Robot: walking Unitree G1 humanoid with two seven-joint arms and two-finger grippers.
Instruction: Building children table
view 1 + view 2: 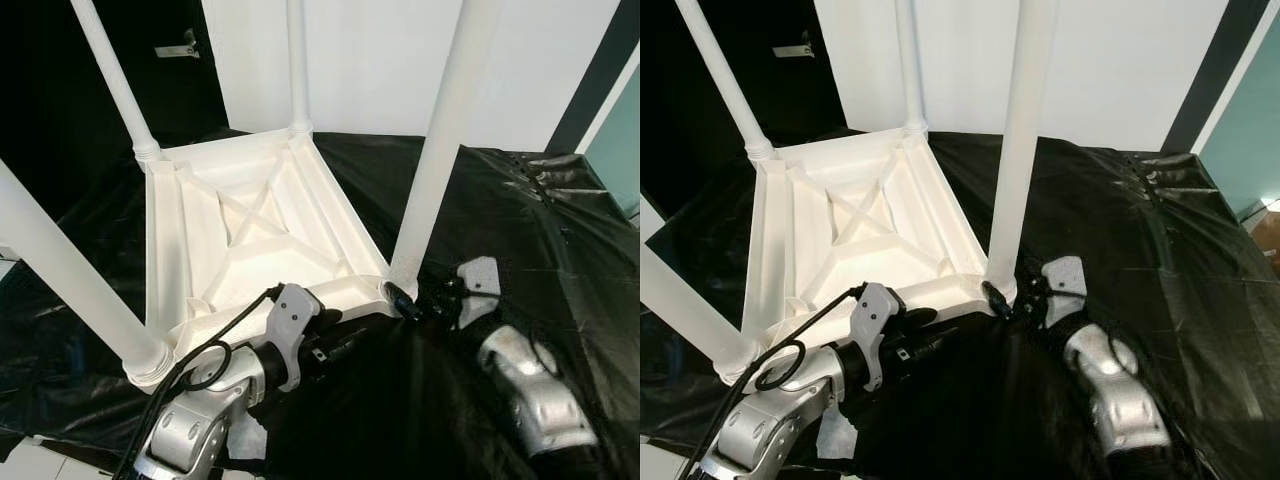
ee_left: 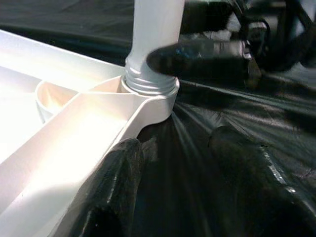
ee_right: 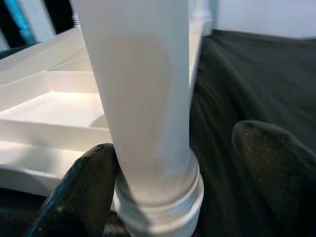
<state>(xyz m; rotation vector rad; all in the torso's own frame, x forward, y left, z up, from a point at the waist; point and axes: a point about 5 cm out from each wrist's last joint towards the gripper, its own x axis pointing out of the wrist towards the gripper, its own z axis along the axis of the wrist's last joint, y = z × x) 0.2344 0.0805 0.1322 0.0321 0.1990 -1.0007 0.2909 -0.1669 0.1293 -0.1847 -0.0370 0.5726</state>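
Nearest the camera, on black plastic sheeting (image 1: 520, 230) spread over the floor, the left gripper (image 1: 335, 345) lies low against the near edge of the upturned white table (image 1: 250, 240), its fingers apart, one resting along the rim and the other clear above the sheeting. Just beside it, the right gripper (image 1: 405, 300) reaches in at the base of the near right leg (image 1: 440, 150), fingers spread to either side of the leg just above its threaded collar, one touching it and the other standing clear, so not clamped. That leg stands upright in its corner socket; whether it is screwed fully home cannot be told. Beyond, the table's ribbed underside faces up, with a leg at the near left corner (image 1: 60, 270) and two more at the far corners (image 1: 115, 80), in front of a white wall (image 1: 380, 60). It looks like moulded plastic: light, stiff, smooth and probably slippery under the black fingers. The round leg would likely turn more surely if taken low, close to the collar, while the flat rim or a cross rib gives the other gripper a firmer hold for steadying the light top against sliding on the slick sheeting
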